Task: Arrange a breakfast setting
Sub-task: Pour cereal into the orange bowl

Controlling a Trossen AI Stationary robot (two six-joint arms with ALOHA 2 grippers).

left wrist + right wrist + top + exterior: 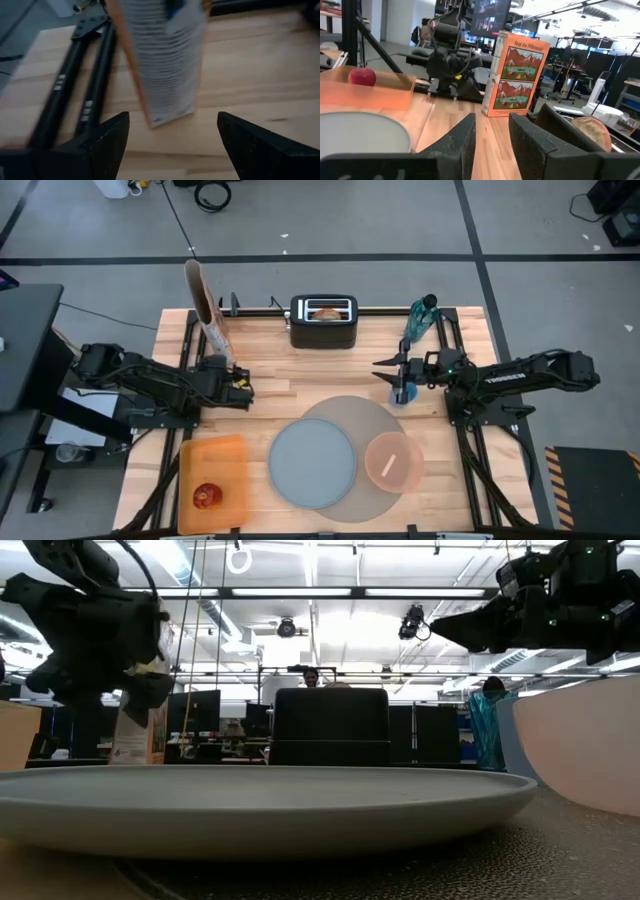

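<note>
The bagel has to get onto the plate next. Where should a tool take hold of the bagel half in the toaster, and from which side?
Probably from straight above. The bagel half stands on edge in the slot of the black toaster, with its top rim and part of its round face exposed. Pinch that rim across its thin faces and lift straight up. The right tool, nearer though only partly open, seems the likelier choice over the left tool.

Worktop [270, 375]: pale wood planks, smooth. Mat [375, 500]: grey, matt, finely textured. Plate [312, 463]: blue-grey, smooth, low sheen. Bowl [393, 461]: translucent pink plastic. Tray [212, 460]: translucent orange plastic. Apple [206, 497]: glossy red. Toaster [324, 322]: black, matt. Box [515, 80]: printed cardboard.
</note>
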